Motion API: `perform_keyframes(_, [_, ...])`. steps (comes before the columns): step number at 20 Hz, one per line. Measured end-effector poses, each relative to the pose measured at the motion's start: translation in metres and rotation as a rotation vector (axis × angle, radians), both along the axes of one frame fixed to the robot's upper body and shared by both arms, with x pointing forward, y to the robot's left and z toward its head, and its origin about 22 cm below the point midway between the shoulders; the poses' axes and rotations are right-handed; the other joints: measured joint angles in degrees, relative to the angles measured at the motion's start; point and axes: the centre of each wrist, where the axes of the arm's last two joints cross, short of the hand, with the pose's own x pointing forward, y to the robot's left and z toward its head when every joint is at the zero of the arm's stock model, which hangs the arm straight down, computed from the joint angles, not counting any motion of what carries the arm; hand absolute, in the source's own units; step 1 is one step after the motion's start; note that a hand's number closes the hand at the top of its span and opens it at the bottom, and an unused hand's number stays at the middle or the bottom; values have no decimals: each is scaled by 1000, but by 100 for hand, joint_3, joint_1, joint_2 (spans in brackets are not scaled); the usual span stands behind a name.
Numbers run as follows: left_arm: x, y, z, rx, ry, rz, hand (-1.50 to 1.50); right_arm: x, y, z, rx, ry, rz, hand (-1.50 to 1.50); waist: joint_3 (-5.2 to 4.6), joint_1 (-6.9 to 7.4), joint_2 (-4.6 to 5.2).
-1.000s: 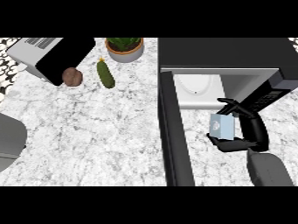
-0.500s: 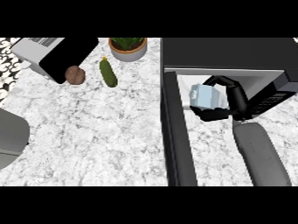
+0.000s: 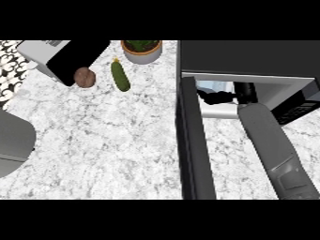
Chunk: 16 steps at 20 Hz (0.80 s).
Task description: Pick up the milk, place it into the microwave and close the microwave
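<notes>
**Milk carried into microwave cavity; door not yet closed**

Since the earlier frames the right forearm has been pushed deeper, and the right hand [image 3: 221,97] is now seen inside the open microwave [image 3: 259,58] rather than in front of it. The milk [image 3: 214,86] is glimpsed only as a pale blue patch in the cavity, just under the top lip, mostly hidden by the housing and the hand. The black fingers appear curled beside it, so the milk is judged as still grasped, though contact is partly hidden. The left hand is not seen at all.

Progress: pick-up is done and insertion is nearly done. Release, withdrawal of the arm and shutting of the door are left.

The microwave door [image 3: 194,140] is swung fully open, seen edge-on as a dark strip running toward the worktop's near edge, just left of the forearm. Room between door and forearm is narrow; the arm has to be drawn straight back before the door can be swung.

Far-left corner of the worktop [image 3: 100,140] is crowded: a toaster-like appliance [image 3: 58,58], a brown round item [image 3: 85,77], a cucumber [image 3: 120,76] and a potted plant [image 3: 142,50] at the far edge. All are well apart from the door's swing. The middle of the worktop is open.
</notes>
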Motion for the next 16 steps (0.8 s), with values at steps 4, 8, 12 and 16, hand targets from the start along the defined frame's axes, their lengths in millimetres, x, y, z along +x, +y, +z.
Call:
perform_keyframes(4, [7, 0, 1, -10, -13, -20, -150, 10, -3, 3, -26, -17, -51, 150, 2, 65, 46])
perform_keyframes(8, [11, 0, -2, -16, -25, -38, -150, 17, -9, 8, -77, -57, -142, 150, 24, 146, 110])
perform_keyframes(12, [15, 0, 0, -16, -33, -55, -150, 20, -20, 11, -158, -115, -196, 150, 35, 229, 169])
perform_keyframes(16, [19, 2, 1, -12, -29, -60, -150, 22, -29, 13, -232, -150, -237, 150, 35, 287, 203])
